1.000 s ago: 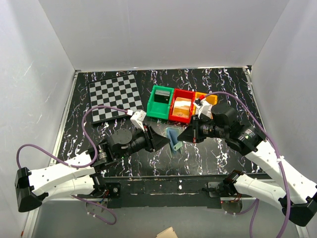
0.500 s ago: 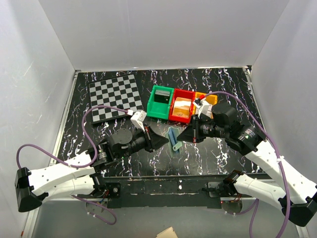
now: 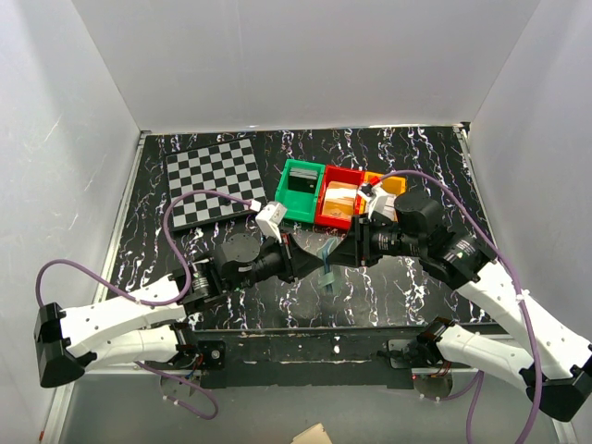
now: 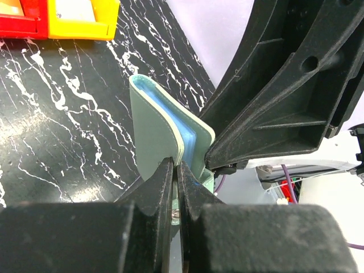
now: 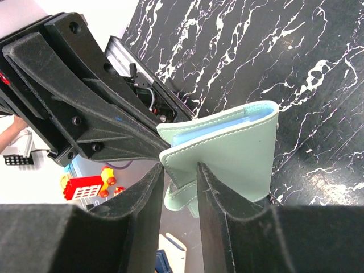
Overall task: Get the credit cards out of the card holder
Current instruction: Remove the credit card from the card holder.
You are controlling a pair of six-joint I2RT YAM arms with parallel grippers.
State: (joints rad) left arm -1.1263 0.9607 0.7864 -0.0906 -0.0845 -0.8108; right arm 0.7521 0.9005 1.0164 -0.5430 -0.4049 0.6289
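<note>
Pinching the card holder [image 4: 153,125] at its lower edge, the left gripper [image 4: 175,170] has its jaws clamped tight. The right gripper [image 5: 179,170] has its jaws parted, straddling the opposite flap. The holder stands upright, barely spread, just on the near side of the red bin [image 3: 339,205]. No credit cards show outside it, so every card seems left to pull.

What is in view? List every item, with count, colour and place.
card holder: one, sage green with light blue inside, upright between the two tools, mid-table
checkerboard: one, black and white, far left of table
green bin: one, far centre, left of row
red bin: one, middle of row
yellow bin: one, right of row, partly behind right arm
table: one, black with white veining
left tool: one, black, shut on the card holder's edge
right tool: one, black, open astride its other flap
</note>
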